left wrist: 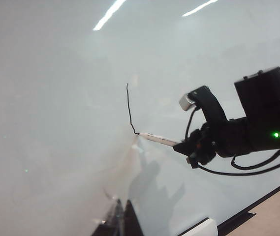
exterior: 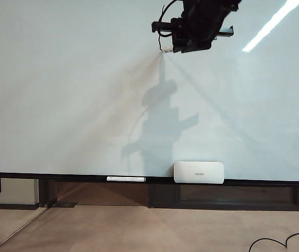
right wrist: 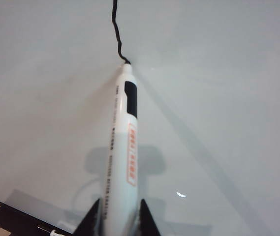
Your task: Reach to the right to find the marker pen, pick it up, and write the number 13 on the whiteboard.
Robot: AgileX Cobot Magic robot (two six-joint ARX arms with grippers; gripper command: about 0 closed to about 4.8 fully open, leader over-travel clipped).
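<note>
Though partly hidden, marker pen (right wrist: 122, 147) boardward.

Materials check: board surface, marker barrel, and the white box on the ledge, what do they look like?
Whiteboard: glossy, smooth, probably coated or enamelled; it mirrors ceiling lights and shadows. Marker pen, held in the right end effector: likely smooth white plastic, slight sheen, printed lettering. White box: looks like matte moulded plastic with rounded corners; can't confirm. The left end effector is shut and empty.

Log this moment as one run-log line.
stage: writing first stroke | right claw: shut on marker pen, tip touching whiteboard | black stroke: wavy, unfinished | left claw: shut, empty
</note>
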